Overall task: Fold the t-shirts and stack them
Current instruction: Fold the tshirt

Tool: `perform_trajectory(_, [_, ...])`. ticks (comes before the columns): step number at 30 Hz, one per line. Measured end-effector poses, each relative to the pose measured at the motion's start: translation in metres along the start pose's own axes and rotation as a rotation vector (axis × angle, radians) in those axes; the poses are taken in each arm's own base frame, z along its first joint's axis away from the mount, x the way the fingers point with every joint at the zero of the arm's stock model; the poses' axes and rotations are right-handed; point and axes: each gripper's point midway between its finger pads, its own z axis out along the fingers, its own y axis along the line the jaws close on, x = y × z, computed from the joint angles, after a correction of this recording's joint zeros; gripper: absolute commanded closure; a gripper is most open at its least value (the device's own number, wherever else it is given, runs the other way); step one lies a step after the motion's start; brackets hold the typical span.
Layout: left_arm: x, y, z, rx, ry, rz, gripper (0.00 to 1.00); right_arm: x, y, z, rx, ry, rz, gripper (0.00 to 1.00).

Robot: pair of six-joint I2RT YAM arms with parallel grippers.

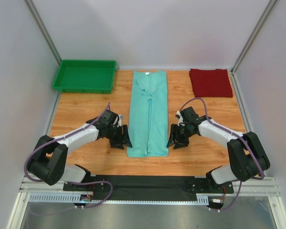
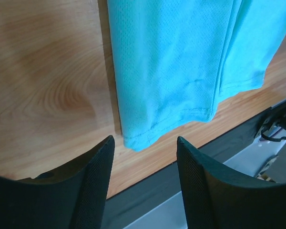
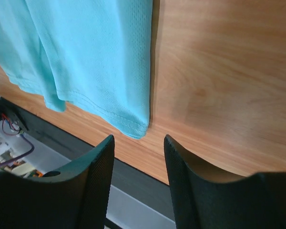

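Green tray left of mint t-shirt

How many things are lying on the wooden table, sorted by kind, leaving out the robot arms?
T-shirts: 2, a mint green cloth t-shirt lying in a long strip at the middle, and a dark red cloth t-shirt folded at the far right.
Trays: 1, a bright green plastic tray at the far left.
Total: 3
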Motion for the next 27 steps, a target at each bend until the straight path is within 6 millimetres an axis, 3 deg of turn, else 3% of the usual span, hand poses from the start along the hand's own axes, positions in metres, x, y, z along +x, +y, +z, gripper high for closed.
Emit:
perform_trajectory(3, [0.0, 0.001, 0.01, 0.028, 0.007, -0.023, 0.38, 0.013, 0.001, 0.012, -0.062, 0.051, 0.024, 0.55])
perform_trajectory(7, [0.007, 0.007, 0.021, 0.031, 0.055, -0.069, 0.41, 0.01, 0.007, 0.019, -0.135, 0.051, 0.036, 0.6])
perform_trajectory(16, [0.006, 0.006, 0.023, 0.039, 0.058, -0.081, 0.43, 0.014, 0.003, 0.025, -0.148, 0.07, 0.062, 0.6])
perform_trajectory(27, [0.015, 0.005, 0.028, 0.072, 0.096, -0.112, 0.56, 0.027, -0.001, 0.031, -0.153, 0.116, 0.115, 0.64])
